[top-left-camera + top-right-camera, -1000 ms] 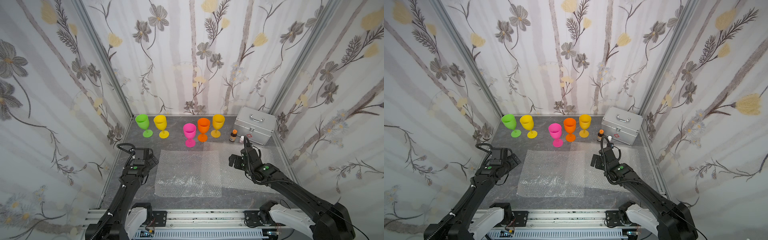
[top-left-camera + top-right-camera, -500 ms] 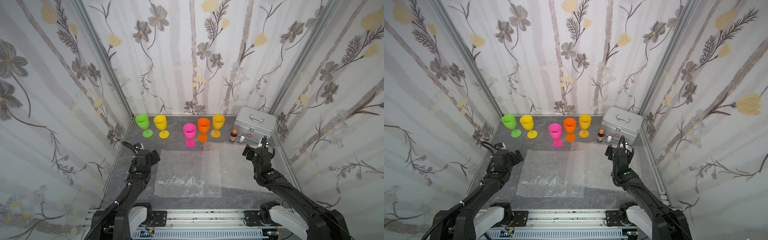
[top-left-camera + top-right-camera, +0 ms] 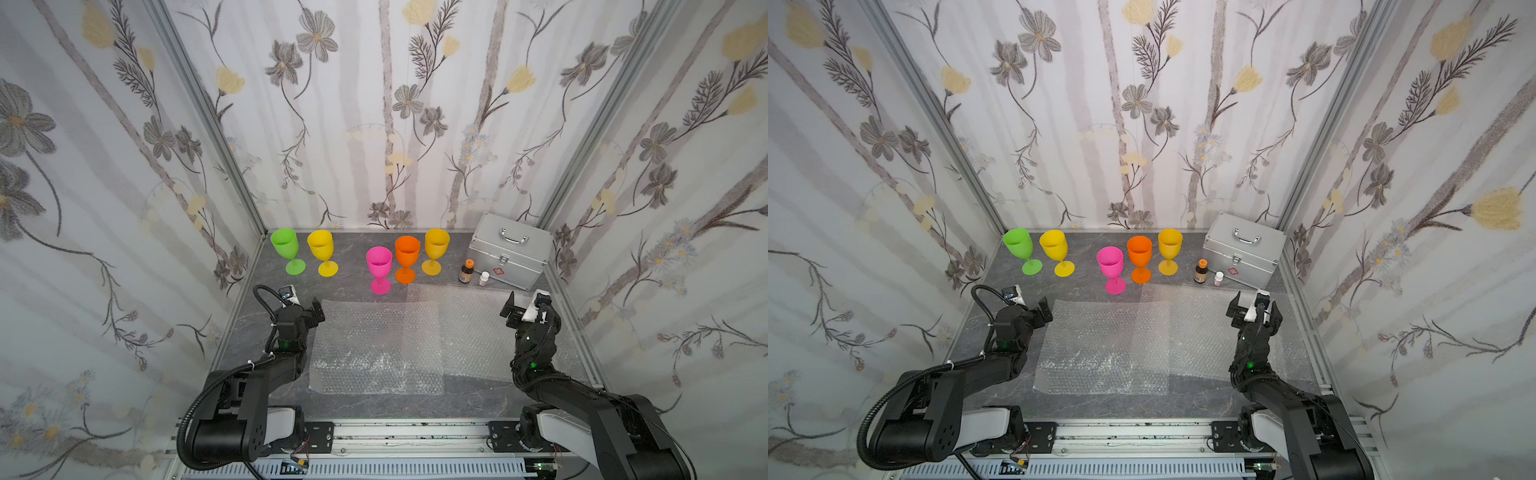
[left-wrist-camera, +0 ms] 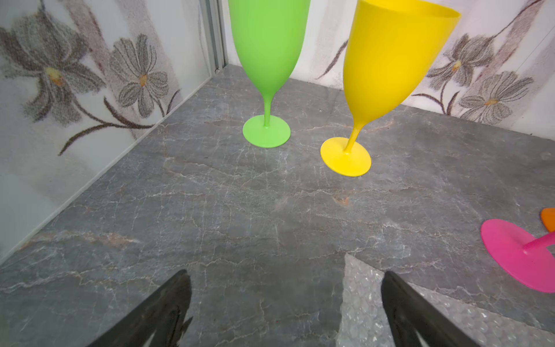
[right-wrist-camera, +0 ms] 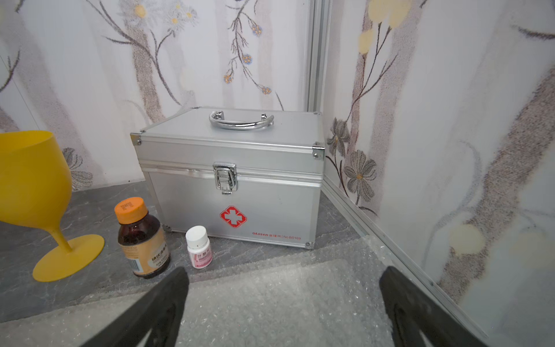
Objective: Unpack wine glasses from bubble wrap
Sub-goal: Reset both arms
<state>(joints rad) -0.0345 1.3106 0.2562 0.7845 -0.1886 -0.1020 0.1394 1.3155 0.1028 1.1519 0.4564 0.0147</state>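
all five opaque plastic stemmed goblets, lime green (image 3: 286,248), yellow (image 3: 321,248), hot pink (image 3: 379,264), orange (image 3: 407,253), amber (image 3: 436,246), stand bare at the back; clear dimpled bubble wrap sheets (image 3: 374,345) lie flat, empty; left gripper (image 4: 283,288) and right gripper (image 5: 283,282) spread, holding nothing; unpacking looks finished

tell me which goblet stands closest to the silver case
The amber-yellow goblet, at the row's end next to the silver case; the orange, pink, yellow and green ones stand farther off.
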